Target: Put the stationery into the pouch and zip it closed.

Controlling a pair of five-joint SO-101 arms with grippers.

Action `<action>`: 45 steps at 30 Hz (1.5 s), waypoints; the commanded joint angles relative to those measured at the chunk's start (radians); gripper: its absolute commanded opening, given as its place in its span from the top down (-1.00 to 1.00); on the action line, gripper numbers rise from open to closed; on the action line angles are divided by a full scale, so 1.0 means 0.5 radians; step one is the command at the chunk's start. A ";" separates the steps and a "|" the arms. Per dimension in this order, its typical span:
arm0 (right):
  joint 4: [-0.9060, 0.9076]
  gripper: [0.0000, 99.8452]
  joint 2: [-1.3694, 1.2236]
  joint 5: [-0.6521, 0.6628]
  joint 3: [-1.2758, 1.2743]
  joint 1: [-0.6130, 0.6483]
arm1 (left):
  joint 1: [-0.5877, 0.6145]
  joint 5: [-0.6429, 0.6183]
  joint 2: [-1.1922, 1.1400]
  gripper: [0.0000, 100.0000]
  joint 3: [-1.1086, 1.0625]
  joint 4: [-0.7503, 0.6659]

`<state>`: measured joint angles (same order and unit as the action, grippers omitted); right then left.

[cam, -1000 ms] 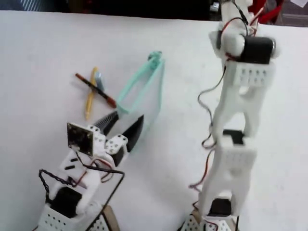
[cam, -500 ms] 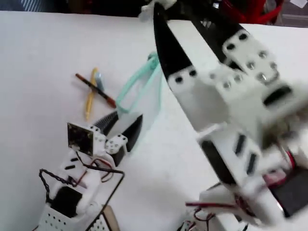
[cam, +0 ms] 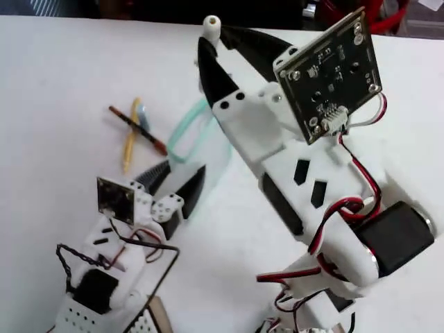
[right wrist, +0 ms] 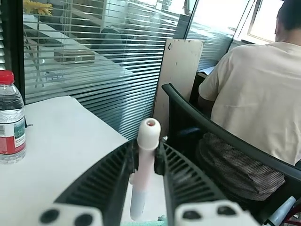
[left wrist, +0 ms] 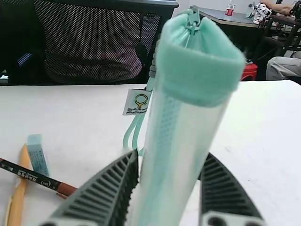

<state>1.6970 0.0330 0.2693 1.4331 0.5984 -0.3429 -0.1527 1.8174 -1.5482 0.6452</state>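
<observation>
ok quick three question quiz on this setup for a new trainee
1. True or false: the right pincer is shut on a white pen.
2. The left pincer grips: A a stapler, B the pouch, C a ruler?
3. How many loose stationery items lie on the table beside the pouch?
Key: 1 true; 2 B; 3 three (yellow pencil, brown pencil, blue eraser).

The left arm sits low at the near left, its gripper (cam: 184,168) clamped on the pouch (left wrist: 188,94). The right arm is raised, its gripper (cam: 212,39) pinching a white pen (right wrist: 147,134).
</observation>
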 commanded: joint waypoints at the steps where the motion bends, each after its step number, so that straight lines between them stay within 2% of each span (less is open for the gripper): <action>1: 0.026 0.96 0.038 -0.003 -0.003 0.008 | 0.011 -0.018 0.020 0.60 0.052 -0.046; 9: 0.044 0.96 0.048 -0.003 -0.021 0.008 | 0.017 -0.021 0.020 0.60 0.052 -0.046; 18: 0.041 0.96 0.204 -0.003 -0.660 0.002 | 0.023 -0.025 0.020 0.60 0.052 -0.046; 32: 0.032 0.96 0.290 0.012 -1.277 -0.063 | 0.011 -0.021 0.020 0.60 0.049 -0.046; 37: 0.035 0.96 0.293 0.473 -1.731 -0.121 | 0.011 -0.018 0.020 0.60 0.049 -0.046; 41: 0.032 0.96 0.299 0.531 -1.967 -0.121 | 0.011 -0.018 0.020 0.60 0.049 -0.046; 43: 0.032 0.92 0.302 0.457 -1.949 -0.121 | 0.011 -0.018 0.020 0.60 0.049 -0.046; 45: 0.032 0.74 0.327 0.322 -1.881 -0.143 | 0.011 -0.018 0.020 0.60 0.049 -0.046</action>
<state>1.7031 0.1818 0.4918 0.4757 0.5478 -0.3414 -0.1527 1.8174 -1.5482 0.6452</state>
